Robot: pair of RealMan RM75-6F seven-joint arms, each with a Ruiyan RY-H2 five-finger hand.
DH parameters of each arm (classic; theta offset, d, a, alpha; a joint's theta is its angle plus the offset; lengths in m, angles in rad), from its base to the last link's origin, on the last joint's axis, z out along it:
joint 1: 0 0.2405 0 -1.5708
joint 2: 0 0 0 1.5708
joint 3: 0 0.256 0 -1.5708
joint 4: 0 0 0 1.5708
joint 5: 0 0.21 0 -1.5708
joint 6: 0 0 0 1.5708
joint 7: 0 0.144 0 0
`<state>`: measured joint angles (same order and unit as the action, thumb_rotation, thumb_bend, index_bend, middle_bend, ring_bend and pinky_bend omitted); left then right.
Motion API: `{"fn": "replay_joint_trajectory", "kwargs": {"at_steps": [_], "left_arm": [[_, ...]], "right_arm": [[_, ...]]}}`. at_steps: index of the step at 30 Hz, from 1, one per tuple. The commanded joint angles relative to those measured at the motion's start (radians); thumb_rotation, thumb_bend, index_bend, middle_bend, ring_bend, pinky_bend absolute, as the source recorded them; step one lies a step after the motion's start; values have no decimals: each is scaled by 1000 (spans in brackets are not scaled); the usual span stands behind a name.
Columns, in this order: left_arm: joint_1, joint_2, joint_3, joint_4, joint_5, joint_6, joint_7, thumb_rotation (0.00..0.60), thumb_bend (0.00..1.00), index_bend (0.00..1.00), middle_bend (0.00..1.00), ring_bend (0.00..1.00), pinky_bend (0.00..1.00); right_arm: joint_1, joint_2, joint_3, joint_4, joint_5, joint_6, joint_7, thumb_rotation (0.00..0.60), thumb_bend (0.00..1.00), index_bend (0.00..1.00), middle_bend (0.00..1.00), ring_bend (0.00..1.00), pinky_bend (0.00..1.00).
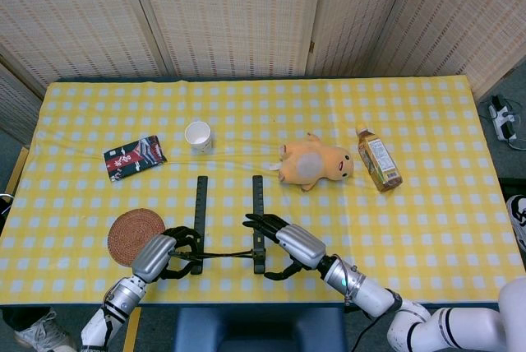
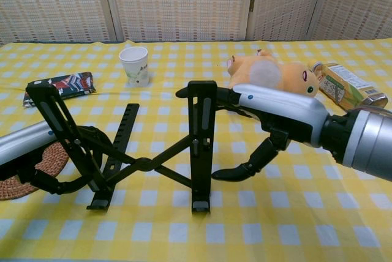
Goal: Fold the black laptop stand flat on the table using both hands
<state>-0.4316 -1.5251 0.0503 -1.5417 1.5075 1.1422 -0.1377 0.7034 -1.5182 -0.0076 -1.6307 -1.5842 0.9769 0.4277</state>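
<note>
Yellow-checked table [image 1: 427,204] bearing laptop stand [image 1: 226,220], cup [image 1: 198,135], plush [image 1: 316,163], bottle [image 1: 378,160]

Bright, even light fills the room, seemingly from overhead, and the yellow checked tablecloth [image 1: 411,122] shows only soft, short shadows. The head view is sharp edge to edge with no glare. In the chest view the nearest silver forearm [image 2: 367,142] looks large and slightly soft against the frame's edge.
</note>
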Motion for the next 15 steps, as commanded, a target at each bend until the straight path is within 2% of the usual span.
{"fn": "replay_joint_trajectory", "kwargs": {"at_steps": [1, 15], "left_arm": [[3, -4, -3, 7, -2, 3, 12, 600, 429, 537, 323, 239, 277], [23, -13, -7, 15, -3, 22, 64, 600, 428, 553, 323, 245, 286]], "right_arm": [[0, 0, -1, 1, -1, -1, 1, 600, 264, 0, 0, 58, 0], [0, -6, -4, 11, -7, -2, 14, 600, 263, 0, 0, 58, 0]]}}
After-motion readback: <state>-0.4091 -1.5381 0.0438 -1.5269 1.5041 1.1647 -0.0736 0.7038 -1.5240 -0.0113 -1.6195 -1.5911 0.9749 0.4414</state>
